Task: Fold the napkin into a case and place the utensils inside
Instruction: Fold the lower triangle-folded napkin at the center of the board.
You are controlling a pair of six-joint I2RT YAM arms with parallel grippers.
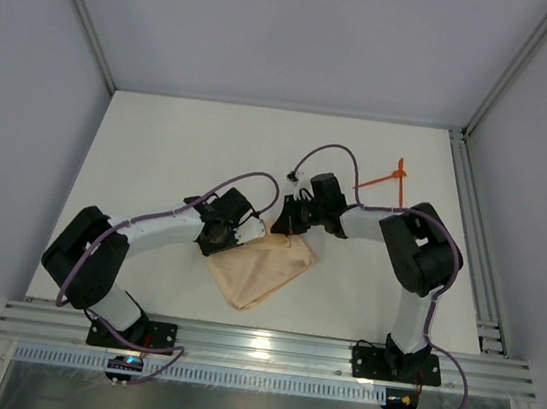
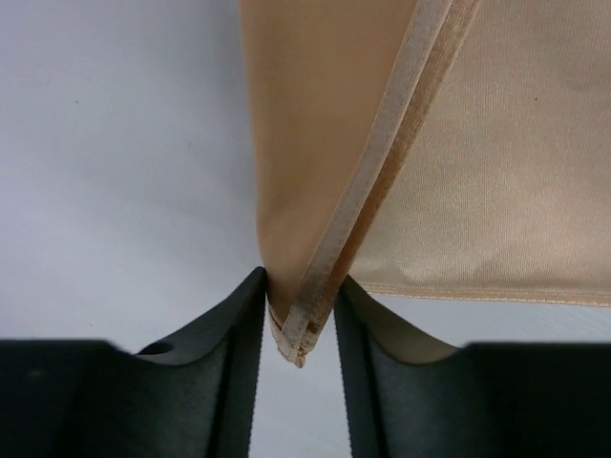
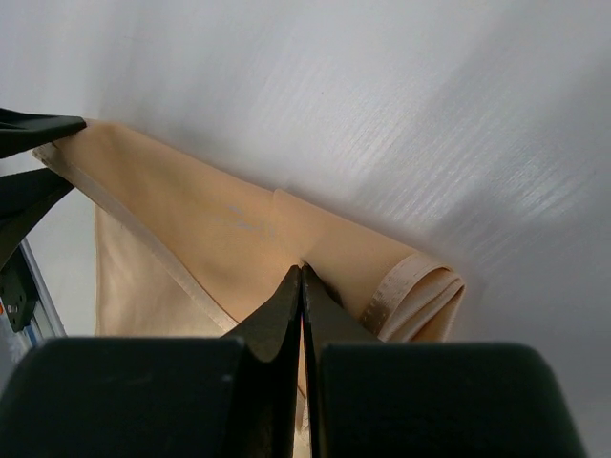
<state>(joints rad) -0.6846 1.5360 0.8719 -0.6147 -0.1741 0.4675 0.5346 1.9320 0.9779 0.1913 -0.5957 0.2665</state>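
Note:
The peach napkin (image 1: 263, 269) lies partly folded on the white table between the arms. My left gripper (image 1: 247, 229) sits at its upper left corner. In the left wrist view that hemmed corner (image 2: 304, 329) hangs loose between the parted fingers of my left gripper (image 2: 299, 279), with a gap still showing. My right gripper (image 1: 284, 224) is at the napkin's upper edge. In its wrist view my right gripper (image 3: 303, 269) is shut on a fold of the napkin (image 3: 220, 224). The thin orange-red utensils (image 1: 385, 181) lie behind the right arm and are too thin to tell apart.
A metal rail (image 1: 474, 231) runs along the table's right side, and another rail (image 1: 265, 348) crosses the near edge at the arm bases. White walls close in the left, right and back. Purple cables loop over both arms.

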